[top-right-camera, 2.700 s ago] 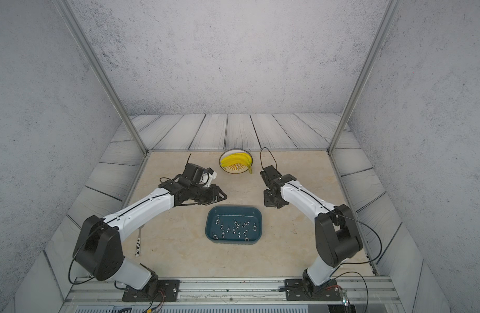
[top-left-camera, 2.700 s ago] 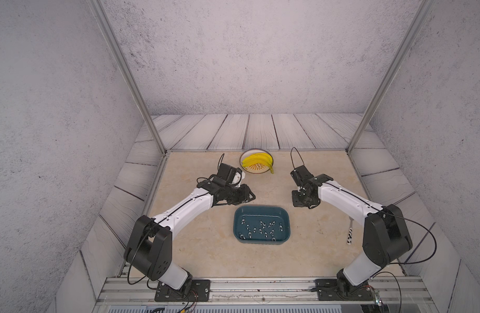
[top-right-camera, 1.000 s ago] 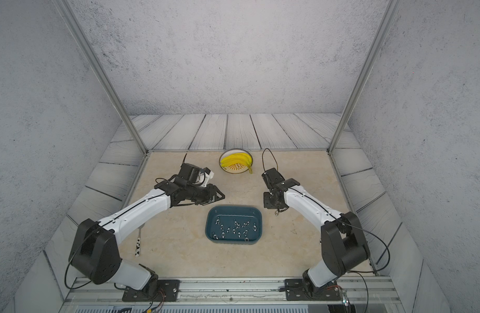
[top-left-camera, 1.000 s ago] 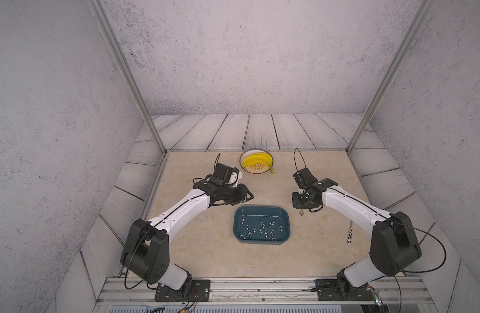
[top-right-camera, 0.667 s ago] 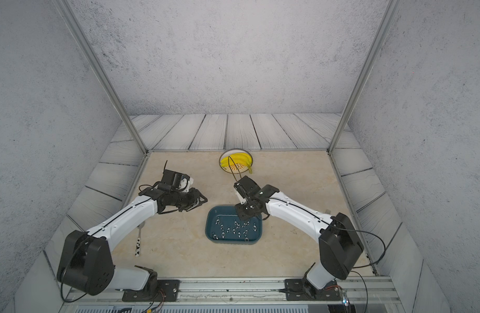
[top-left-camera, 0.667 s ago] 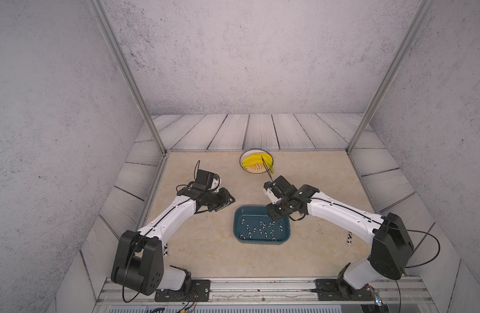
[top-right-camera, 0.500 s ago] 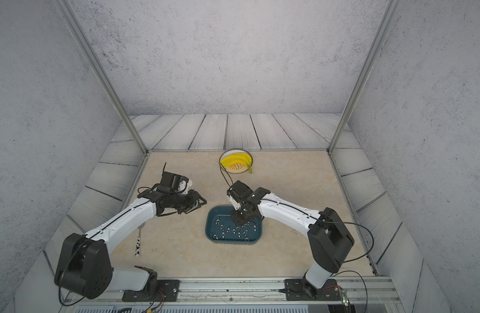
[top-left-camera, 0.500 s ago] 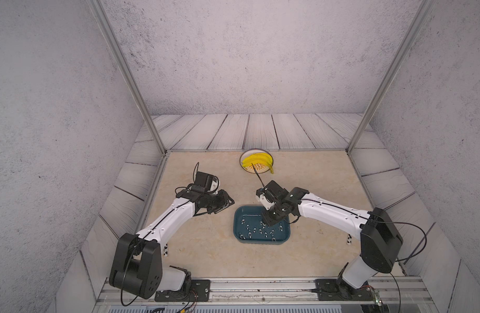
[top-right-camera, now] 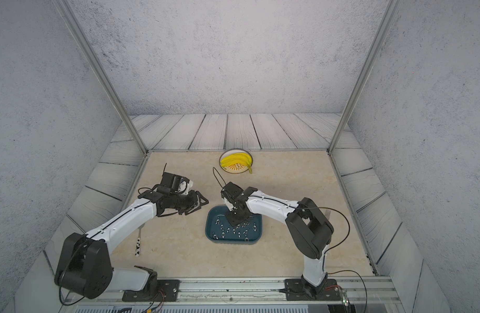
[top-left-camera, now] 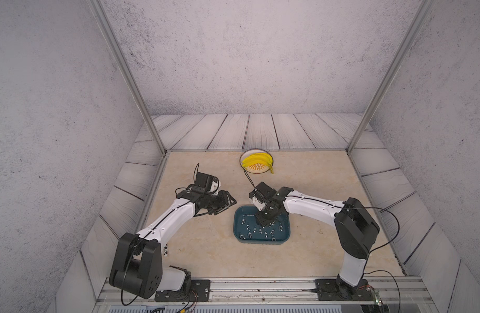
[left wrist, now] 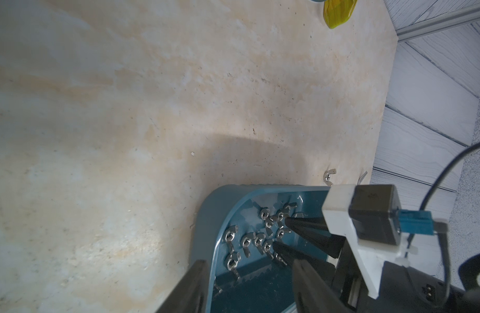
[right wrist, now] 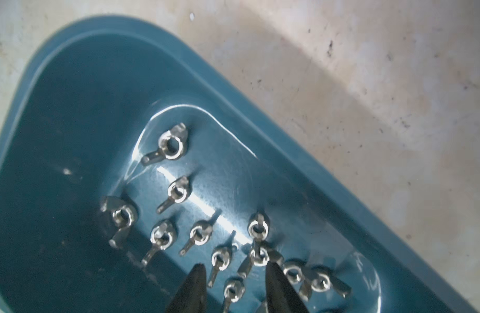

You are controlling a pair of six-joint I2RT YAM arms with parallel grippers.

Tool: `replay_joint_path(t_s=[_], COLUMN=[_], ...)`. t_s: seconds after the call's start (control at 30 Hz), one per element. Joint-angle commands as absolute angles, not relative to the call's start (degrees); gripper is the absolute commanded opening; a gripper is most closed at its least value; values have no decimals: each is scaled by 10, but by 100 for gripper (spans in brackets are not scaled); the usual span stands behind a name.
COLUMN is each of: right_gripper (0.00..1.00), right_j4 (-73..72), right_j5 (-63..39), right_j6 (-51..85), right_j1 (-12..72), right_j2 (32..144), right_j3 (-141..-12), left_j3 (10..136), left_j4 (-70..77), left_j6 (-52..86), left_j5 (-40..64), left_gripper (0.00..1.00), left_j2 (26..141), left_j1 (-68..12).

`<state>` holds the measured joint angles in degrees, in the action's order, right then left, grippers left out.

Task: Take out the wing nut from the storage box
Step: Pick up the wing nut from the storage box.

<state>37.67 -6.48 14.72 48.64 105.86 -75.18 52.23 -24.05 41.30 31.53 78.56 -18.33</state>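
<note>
Both spread: left gripper point(left wrist: 247, 260), right gripper point(right wrist: 234, 267) | beige tabletop point(top-left-camera: 314, 173) | grey walls point(top-left-camera: 260, 67)

The left arm point(top-left-camera: 176, 215) and right arm point(top-left-camera: 312, 206) are alike: white links dotted with small dark screws, bulky black joints, and thin black cables looping free. Each ends in black, tapering fingers point(right wrist: 194, 290). The right wrist carries a dark camera point(left wrist: 374, 214) on a white bracket point(left wrist: 339, 215) with a blue plug point(left wrist: 415, 222).
</note>
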Motion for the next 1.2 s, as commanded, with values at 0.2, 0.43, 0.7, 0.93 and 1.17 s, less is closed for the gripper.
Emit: replay_joint_path(t_s=[0.2,0.43,0.7,0.93,1.17], right_gripper=[40,39,36,32,24], right_j4=[389,392,398,392,396], right_j5=[-22,-16,-20,-19,-16], right_j6=[152,156,152,152,146], right_j1=[490,489,490,489,489], right_j2=[1100,1123,1140,1149,1163], right_j3=[-784,-793,-799,-799,-814], left_j3=[527,527,531,525,532], left_j4=[-258,-256,-254,-242,-238], left_j6=[386,381,377,383,384], left_j5=[325,336,345,348,352], left_gripper=[54,54,53,53,52], left_j2=[770,780,795,802,814], left_j1=[-163,-152,-144,-144,-144])
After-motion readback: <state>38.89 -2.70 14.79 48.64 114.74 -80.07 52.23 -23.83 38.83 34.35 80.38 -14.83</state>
